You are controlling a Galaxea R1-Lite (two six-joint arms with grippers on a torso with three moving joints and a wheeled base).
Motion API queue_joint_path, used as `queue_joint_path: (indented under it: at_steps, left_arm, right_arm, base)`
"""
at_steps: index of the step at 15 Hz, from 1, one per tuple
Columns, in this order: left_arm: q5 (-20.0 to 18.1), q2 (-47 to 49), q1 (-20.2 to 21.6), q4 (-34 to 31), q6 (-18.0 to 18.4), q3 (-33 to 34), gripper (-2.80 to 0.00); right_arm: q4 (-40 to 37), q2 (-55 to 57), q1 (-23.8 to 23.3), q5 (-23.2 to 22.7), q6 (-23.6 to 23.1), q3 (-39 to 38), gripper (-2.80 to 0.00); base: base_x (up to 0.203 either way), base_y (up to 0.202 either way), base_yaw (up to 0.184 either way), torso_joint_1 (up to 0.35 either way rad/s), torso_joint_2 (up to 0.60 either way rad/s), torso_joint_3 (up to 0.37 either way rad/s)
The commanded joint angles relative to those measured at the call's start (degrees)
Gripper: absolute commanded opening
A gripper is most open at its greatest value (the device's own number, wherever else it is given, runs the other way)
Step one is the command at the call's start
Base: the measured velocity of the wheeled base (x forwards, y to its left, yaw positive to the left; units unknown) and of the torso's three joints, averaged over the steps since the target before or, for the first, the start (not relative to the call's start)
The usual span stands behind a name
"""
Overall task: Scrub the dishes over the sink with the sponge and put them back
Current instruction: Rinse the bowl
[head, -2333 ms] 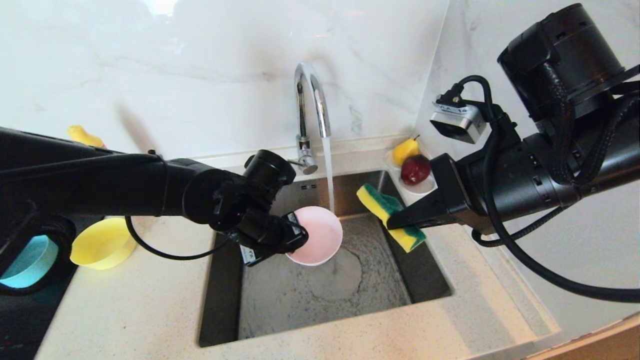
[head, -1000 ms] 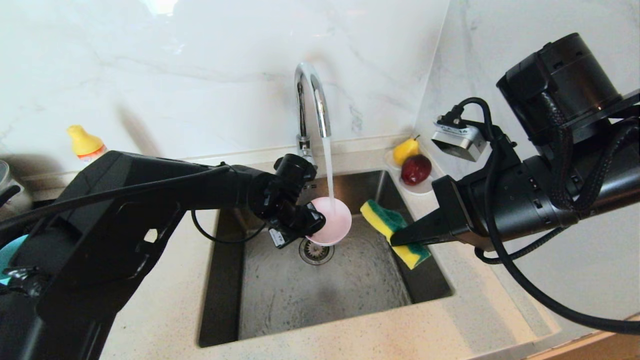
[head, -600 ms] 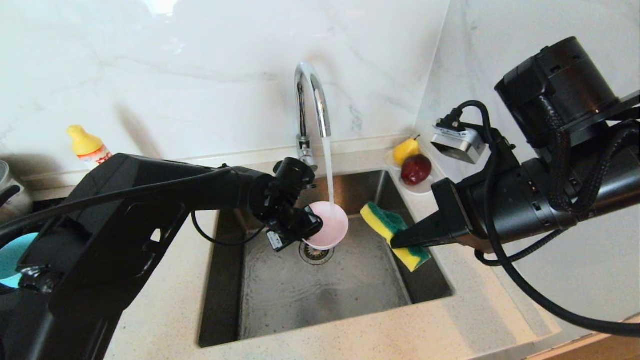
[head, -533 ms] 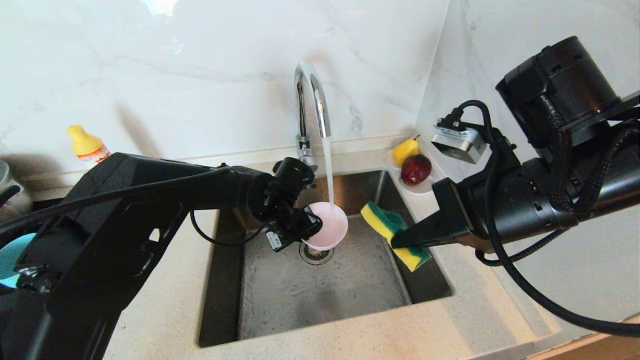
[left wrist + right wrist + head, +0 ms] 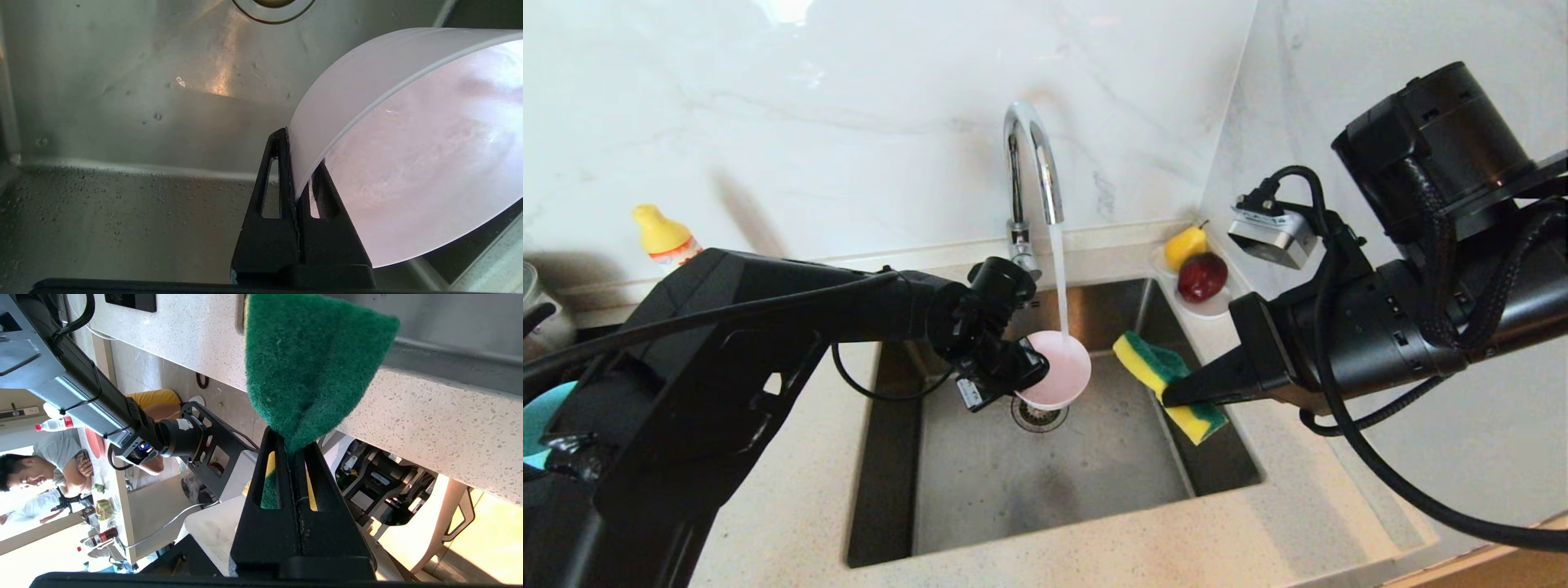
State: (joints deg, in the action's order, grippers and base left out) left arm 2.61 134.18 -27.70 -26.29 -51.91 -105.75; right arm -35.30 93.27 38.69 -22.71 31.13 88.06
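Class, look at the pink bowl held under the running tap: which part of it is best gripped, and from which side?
Grip the thin rim, as the left gripper does: one finger inside the pink bowl, one outside, coming from its left. The round body looks too wide, and the sponge waits on its right.

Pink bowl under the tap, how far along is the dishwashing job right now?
Done: nothing shows as finished. In hand: the left gripper holds the pink bowl by its rim under the running water over the sink; the right gripper pinches the sponge beside it, apart from the bowl. Left: scrubbing, putting it back. The teal bowl waits at the left edge.
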Motion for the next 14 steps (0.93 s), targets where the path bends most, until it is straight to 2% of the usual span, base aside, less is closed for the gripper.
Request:
queue_joint_path:
  at_steps: [1,4,8,12,14]
  left_arm:
    - [0.03,-0.71,0.01,-0.63,-0.30,0.02,-2.80]
    - [0.30,-3.13,0.01,-3.35,-0.13,1.34,-2.80]
    - [4.74,-13.38,0.38,-2.59,0.43,11.00,-2.80]
    - [12.60,-23.63,3.36,1.60,3.01,23.60,-2.80]
    - [13.93,-28.38,5.90,8.00,5.72,31.72,-2.80]
  right_arm:
    - [-0.20,0.07,0.07,-0.22,0.15,0.00,-2.80]
    - [-0.21,-0.15,-0.02,-0.06,0.15,-0.92,-2.80]
    - [-0.20,-1.16,-1.25,-0.23,0.15,-2.28,-2.80]
    - [-0.20,-1.34,-1.60,-0.14,0.20,-2.20,-2.80]
    - [-0.20,-1.34,-1.69,0.05,0.24,-2.37,-2.80]
  base:
    - [0.000,0.000,0.000,0.000,0.00,0.000]
    - [0.000,0.000,0.000,0.000,0.00,0.000]
    - [0.000,0.000,0.000,0.000,0.00,0.000]
    - [0.000,0.000,0.000,0.000,0.00,0.000]
    - [0.000,0.000,0.000,0.000,0.00,0.000]
